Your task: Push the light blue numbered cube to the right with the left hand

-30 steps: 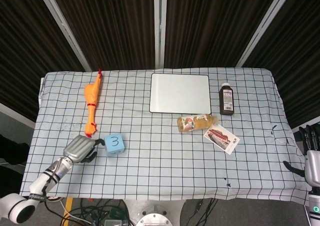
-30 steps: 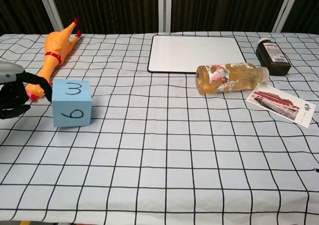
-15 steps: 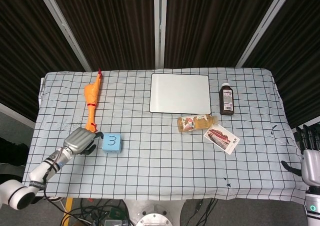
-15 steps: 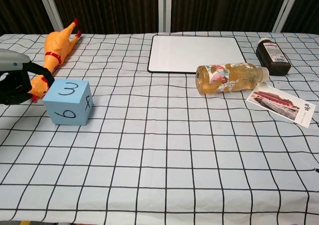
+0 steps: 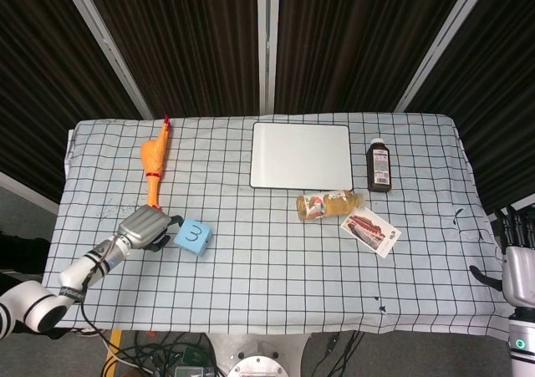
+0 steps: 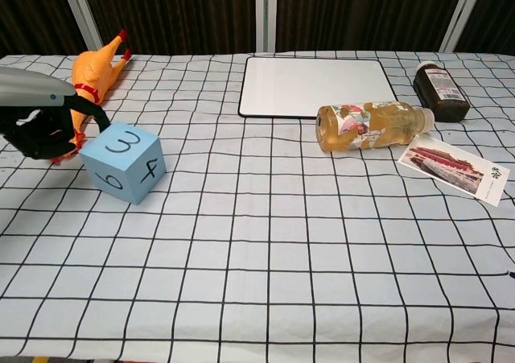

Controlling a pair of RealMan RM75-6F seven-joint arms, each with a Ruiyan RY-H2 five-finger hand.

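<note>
The light blue numbered cube (image 5: 193, 236) (image 6: 125, 161) sits on the checked cloth at the left front, a 3 on top, turned so a corner faces forward. My left hand (image 5: 147, 226) (image 6: 44, 121) lies just left of it, dark fingers curled and touching the cube's left side. It holds nothing. My right hand (image 5: 519, 264) hangs off the table's right edge, fingers pointing up; its state is unclear.
A rubber chicken (image 5: 153, 169) (image 6: 91, 77) lies behind my left hand. A white board (image 5: 301, 155), a lying juice bottle (image 5: 329, 204), a dark bottle (image 5: 379, 166) and a card (image 5: 370, 231) occupy the middle and right.
My left hand has advanced rightward and away from the front edge. The cube has slid slightly right and rotated, so its 4 face now shows in the chest view.
</note>
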